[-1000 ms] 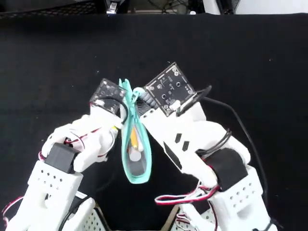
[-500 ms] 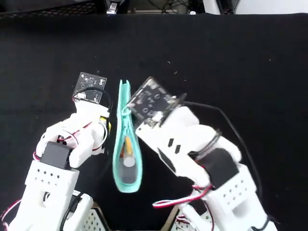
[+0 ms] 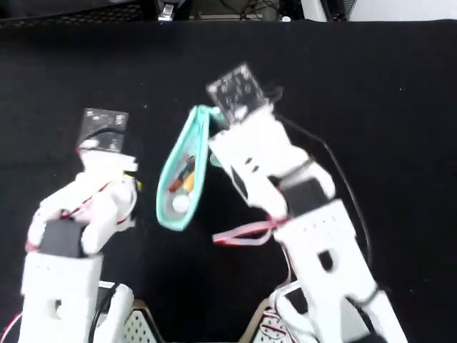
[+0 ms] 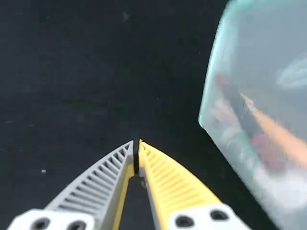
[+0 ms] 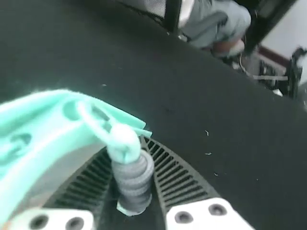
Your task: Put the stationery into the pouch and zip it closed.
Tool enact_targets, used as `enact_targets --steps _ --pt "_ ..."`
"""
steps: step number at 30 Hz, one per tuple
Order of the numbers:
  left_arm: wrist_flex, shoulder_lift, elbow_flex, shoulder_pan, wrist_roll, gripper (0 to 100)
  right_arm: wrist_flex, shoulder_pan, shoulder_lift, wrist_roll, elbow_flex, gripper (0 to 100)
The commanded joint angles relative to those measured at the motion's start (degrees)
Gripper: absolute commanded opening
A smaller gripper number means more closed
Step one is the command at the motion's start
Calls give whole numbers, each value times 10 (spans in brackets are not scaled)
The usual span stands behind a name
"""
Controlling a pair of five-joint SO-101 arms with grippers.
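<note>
Right gripper (image 5: 137,160) pinches the zip pull (image 5: 131,178) at the far end of the pouch (image 3: 170,201); left gripper (image 4: 136,144), closed on nothing, sits left of it, apart.

We take this for a robotics lab or workshop. A desk (image 3: 385,78) draped in black cloth carries two white printed arms, lower left (image 3: 71,236) and lower right (image 3: 321,243), with bare red and white wires (image 3: 243,233). Cables (image 3: 243,7) lie along the high view's top edge.
</note>
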Motion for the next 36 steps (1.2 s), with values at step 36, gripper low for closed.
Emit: enact_targets --steps 36 --pt "-40 -34 -91 284 -47 37 279 24 291 -55 -561 12"
